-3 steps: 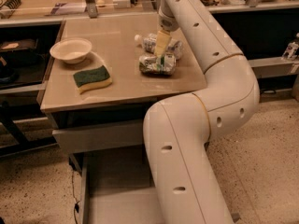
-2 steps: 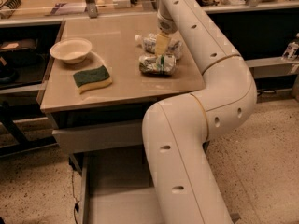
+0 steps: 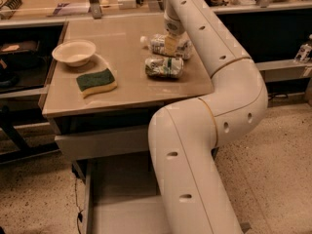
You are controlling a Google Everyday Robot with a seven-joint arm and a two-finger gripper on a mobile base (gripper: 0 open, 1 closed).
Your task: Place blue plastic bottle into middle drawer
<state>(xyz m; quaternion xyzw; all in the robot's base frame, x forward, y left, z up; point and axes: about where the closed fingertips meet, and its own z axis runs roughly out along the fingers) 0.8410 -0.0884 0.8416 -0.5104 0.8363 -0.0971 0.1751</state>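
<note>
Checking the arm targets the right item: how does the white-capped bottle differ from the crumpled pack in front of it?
The blue plastic bottle has a white cap at one end; the silvery pack has none. The bottle looks longer, the pack shorter and wrinkled. The gripper hangs over the bottle; the pack lies free. Both lie sideways on the table.

The white tubular arm [image 3: 195,169] rises from below, bends at the elbow and extends forward; its pale yellow gripper [image 3: 171,44] points downward, upper centre.
</note>
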